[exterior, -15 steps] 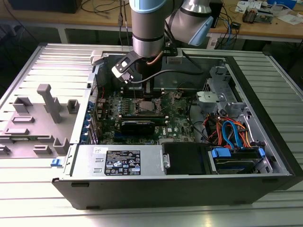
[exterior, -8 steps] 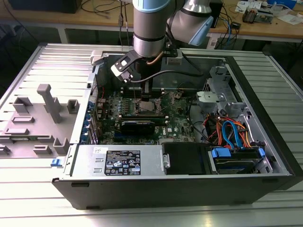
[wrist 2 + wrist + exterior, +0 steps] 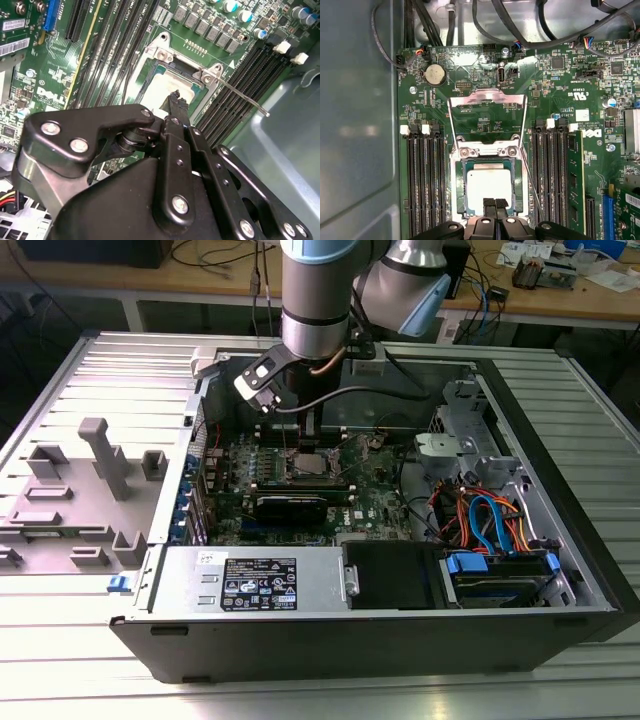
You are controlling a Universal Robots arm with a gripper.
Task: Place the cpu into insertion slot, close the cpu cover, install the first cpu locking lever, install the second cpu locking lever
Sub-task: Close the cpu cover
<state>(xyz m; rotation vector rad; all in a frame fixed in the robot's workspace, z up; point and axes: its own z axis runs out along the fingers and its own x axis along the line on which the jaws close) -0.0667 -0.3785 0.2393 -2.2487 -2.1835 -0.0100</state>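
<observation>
1. My hand point(image 3: 495, 202) was shut, fingertips pressed together and gripping nothing, its tips poised over one edge of the cpu point(image 3: 487, 184).
2. The cpu lay flat in the insertion slot point(image 3: 461, 195), and the cpu cover point(image 3: 487, 98) was swung back, clear of it.
3. I judged that a push from my tips could skew the cpu and damage the insertion slot beneath.
4. The free locking lever point(image 3: 245, 100) stuck out beside my hand and could snag it.
</observation>
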